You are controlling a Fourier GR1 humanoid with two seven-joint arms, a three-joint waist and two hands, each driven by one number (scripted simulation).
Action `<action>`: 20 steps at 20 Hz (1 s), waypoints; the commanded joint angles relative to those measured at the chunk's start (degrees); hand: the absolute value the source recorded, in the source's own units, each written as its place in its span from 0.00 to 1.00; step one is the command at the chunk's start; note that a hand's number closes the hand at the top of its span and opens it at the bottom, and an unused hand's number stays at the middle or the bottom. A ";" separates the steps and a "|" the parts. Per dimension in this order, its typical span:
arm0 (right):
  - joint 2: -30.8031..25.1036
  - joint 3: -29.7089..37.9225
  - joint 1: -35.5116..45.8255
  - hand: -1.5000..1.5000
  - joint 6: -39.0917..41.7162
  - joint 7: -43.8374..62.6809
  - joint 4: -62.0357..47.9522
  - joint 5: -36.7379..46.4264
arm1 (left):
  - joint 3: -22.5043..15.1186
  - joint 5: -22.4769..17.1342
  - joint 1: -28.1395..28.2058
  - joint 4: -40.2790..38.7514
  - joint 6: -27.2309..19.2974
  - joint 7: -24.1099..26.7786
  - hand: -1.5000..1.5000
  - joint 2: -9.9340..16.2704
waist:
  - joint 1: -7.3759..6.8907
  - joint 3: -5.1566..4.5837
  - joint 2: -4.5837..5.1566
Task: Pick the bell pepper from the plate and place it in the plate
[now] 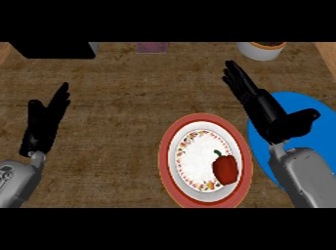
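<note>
Brown wooden counter (128,97) fills the view, grainy top, lighter wood strips at far left and far right edges. Red-rimmed plate (169,161) sits low and right of centre, white middle with a flowered band inside the rim. Red bell pepper (225,169) lies on that plate, toward its right side, green stem pointing up and left. Nothing touches the pepper. Blue plate (329,127) just beside the red-rimmed one on the right, partly covered by the right forearm (311,178). Right hand (261,105) is above the blue plate's left part, fingers straight and extended toward the top of the view, thumb sticking out to the right, holding nothing. It is apart from the pepper, up and to the right of it. Left hand (45,122) at the left side, fingers straight, pointing up, released, holding nothing, well apart from both plates. Grey left forearm (9,183) comes in at the lower left corner. Along the top edge: black box (55,50) at left, small pinkish thing (152,47) near centre, too cropped to tell, and white bowl (261,51) with dark contents at right.
</note>
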State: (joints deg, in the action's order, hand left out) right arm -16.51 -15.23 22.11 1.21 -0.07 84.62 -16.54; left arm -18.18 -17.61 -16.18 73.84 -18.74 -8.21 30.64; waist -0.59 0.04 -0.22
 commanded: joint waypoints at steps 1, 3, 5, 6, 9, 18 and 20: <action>1.23 1.38 0.08 1.00 5.42 -0.20 -4.14 -1.84 | 1.07 2.09 4.87 4.89 -1.33 -0.32 0.50 -1.01 | 0.06 -0.02 0.18; -0.09 2.92 -0.16 1.00 9.60 5.49 -1.77 -9.52 | 0.50 1.63 6.62 4.70 -2.94 0.63 0.50 -2.40 | -0.06 -0.02 0.15; 0.66 2.23 -1.12 1.00 13.55 10.05 -1.84 -15.58 | 1.44 1.08 5.86 4.29 -4.24 0.52 0.50 -3.31 | -0.01 -0.03 0.14; 2.74 0.70 0.16 1.00 13.45 14.22 -0.84 -18.18 | 0.59 1.54 5.67 4.01 -5.95 0.02 0.50 -5.33 | -0.01 -0.05 0.11; -19.50 -5.92 7.51 1.00 11.38 3.22 3.25 18.39 | -0.25 0.18 6.89 2.24 -3.84 -0.72 0.50 -5.12 | 0.48 -0.96 -1.74; -4.02 0.94 -18.70 0.00 13.93 -19.99 -4.91 -2.67 | -0.68 0.12 11.81 8.37 -5.13 -0.69 0.50 -6.17 | 0.57 0.21 0.17; -7.16 -2.49 -16.44 0.00 18.71 -24.40 -8.54 4.34 | -0.87 1.61 10.89 5.81 -5.26 1.67 0.50 -8.32 | 0.34 0.03 0.32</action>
State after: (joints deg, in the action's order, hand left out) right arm -21.75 -16.11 8.21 12.12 -15.16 79.75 -13.65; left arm -18.74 -17.04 -5.94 79.37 -23.71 -7.18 23.31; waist 0.21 0.14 0.00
